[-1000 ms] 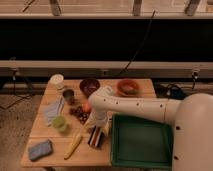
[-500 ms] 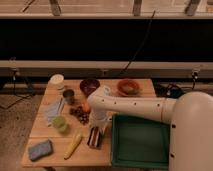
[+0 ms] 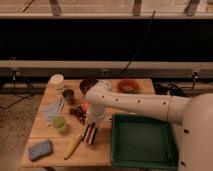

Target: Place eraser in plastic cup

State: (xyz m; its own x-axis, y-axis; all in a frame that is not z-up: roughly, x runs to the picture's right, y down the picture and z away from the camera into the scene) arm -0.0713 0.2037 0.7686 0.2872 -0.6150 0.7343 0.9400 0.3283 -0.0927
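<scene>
Wooden table point(image 3: 54, 136): gripper point(image 3: 93, 126) hangs right over the eraser point(image 3: 89, 135), grip impossible to tell; next, lift it toward the plastic cup point(image 3: 60, 123).

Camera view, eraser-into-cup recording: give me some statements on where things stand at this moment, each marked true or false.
1. The eraser lies inside the plastic cup. False: it lies on the table, apart from the cup.
2. The pincer is down at the eraser. True.
3. The sponge lies in the green tray. False: it lies on the table near the front corner, at the far end from the tray.
4. The yellow stick lies between the sponge and the eraser. True.
</scene>
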